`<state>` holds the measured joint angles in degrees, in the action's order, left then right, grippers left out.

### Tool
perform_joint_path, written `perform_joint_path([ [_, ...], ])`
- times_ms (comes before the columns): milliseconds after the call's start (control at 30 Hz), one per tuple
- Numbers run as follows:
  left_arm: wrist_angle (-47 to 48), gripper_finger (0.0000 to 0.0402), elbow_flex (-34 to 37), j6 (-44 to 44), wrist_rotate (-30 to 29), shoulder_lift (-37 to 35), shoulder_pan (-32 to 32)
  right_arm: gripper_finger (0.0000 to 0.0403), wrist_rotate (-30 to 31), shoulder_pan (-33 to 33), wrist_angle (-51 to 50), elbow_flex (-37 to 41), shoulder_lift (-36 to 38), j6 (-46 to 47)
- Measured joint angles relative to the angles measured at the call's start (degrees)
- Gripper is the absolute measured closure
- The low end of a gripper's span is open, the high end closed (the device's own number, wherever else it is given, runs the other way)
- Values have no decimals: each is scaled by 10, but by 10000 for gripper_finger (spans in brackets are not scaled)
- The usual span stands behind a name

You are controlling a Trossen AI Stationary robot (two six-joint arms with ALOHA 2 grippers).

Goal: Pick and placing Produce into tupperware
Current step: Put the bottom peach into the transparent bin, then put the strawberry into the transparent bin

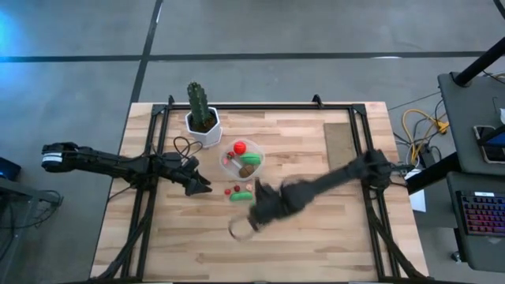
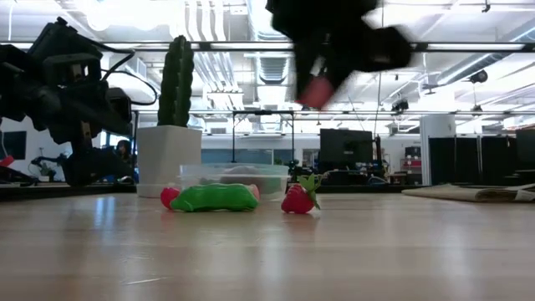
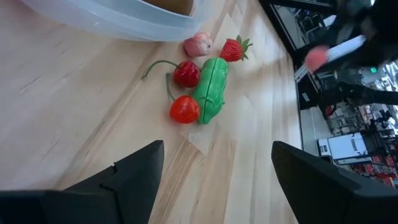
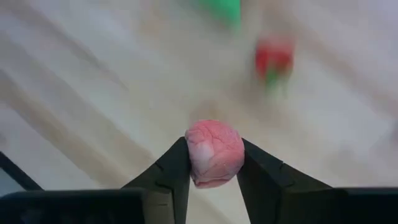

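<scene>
Pinched between my right gripper's (image 4: 213, 163) two dark fingers sits a pink, wrinkled ball of toy produce (image 4: 214, 153); the jaws are closed only as far as the piece allows, pressing it from both sides. From overhead I see that right gripper (image 1: 254, 214) blurred, above bare wood toward the near edge of the table (image 1: 331, 252), apart from the other pieces. At table level it hangs well off the surface with the pink piece (image 2: 314, 90) showing under it.

Loose produce lies on the wood between the gripper and the tupperware (image 1: 242, 158): a green pea pod (image 3: 211, 89), two red cherries (image 3: 185, 91) on stems touching it, a strawberry (image 3: 235, 48) and a small pinkish piece (image 3: 198, 45) just beside the container's wall. The clear tupperware already holds a red ball (image 1: 239, 147), a green oblong (image 1: 251, 158) and a brown oval (image 1: 247, 170).

My left gripper (image 1: 202, 184) rests low over the table beside the tupperware, near the white pot (image 1: 204, 126) with the cactus (image 1: 198, 99). Its fingers (image 3: 134, 171) stand wide apart, holding nothing, pointed at the loose pieces.
</scene>
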<state>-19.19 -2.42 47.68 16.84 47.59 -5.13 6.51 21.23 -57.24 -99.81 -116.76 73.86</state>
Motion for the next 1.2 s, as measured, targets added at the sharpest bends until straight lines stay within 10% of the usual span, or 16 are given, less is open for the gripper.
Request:
perform_joint_path([
  [300, -1, 118, 0, 0, 0, -1, 0, 296, -15, -183, 57, -65, 2, -220],
  [467, -1, 118, 0, 0, 0, 0, 0, 293, -123, -247, 68, -114, -58, -314],
  [1200, -2, 118, 0, 0, 0, 0, 0, 126, -35, -209, -285, -324, -152, -425],
])
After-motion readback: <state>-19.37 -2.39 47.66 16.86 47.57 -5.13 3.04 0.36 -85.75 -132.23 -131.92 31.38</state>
